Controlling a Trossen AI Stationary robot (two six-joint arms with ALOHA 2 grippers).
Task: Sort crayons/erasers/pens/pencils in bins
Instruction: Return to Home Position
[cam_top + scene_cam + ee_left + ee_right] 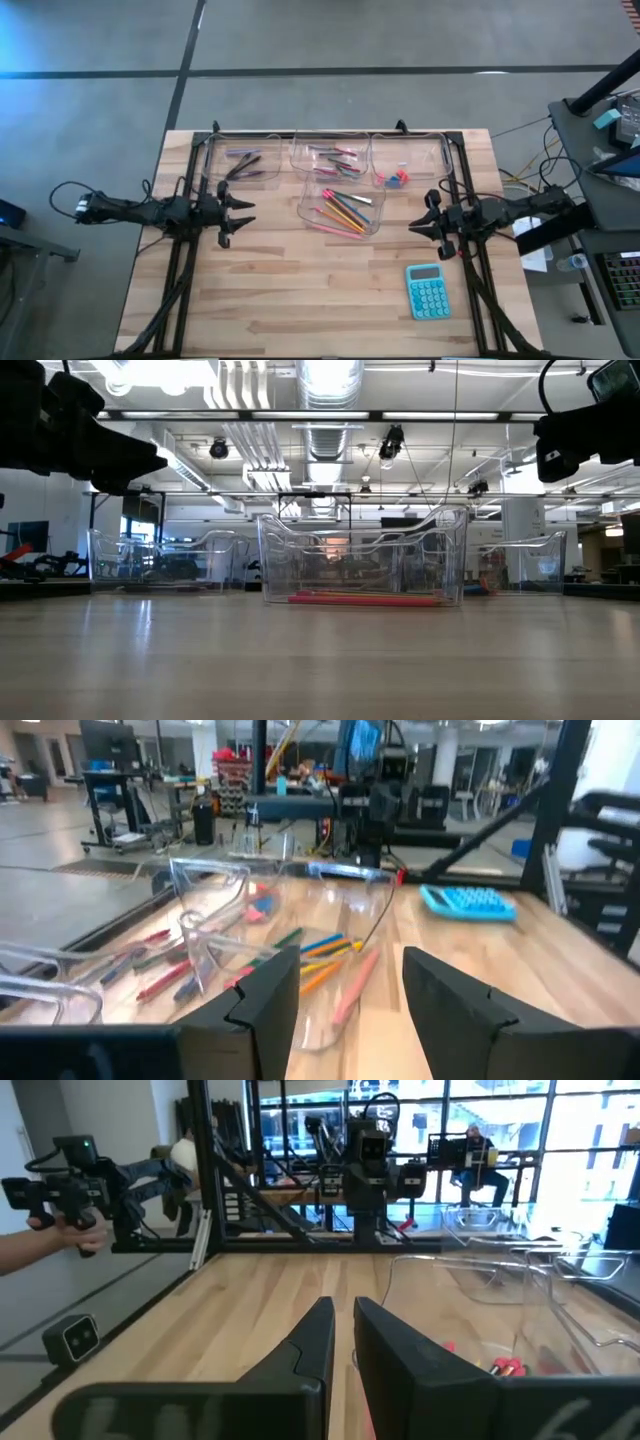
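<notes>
Four clear bins stand on the wooden table. In the back row, the left bin (240, 160) holds dark pens (243, 162), the middle bin (330, 157) holds crayons (336, 155), and the right bin (406, 163) holds small red and blue erasers (395, 180). In front of them a fourth bin (341, 206) holds orange, yellow, green and pink pencils (343, 211), also seen as pencils (325, 952). My left gripper (245, 212) (350, 975) hovers open to the left of the pencil bin, holding nothing. My right gripper (415, 224) (343, 1315) hovers shut to the right of it, holding nothing.
A teal calculator (428, 291) lies on the table near the front right. Black frame rails (182, 250) run along both table sides. Beyond the table's edge, a person's hand (60, 1230) holds a dark device. Bare wood lies in front of the bins.
</notes>
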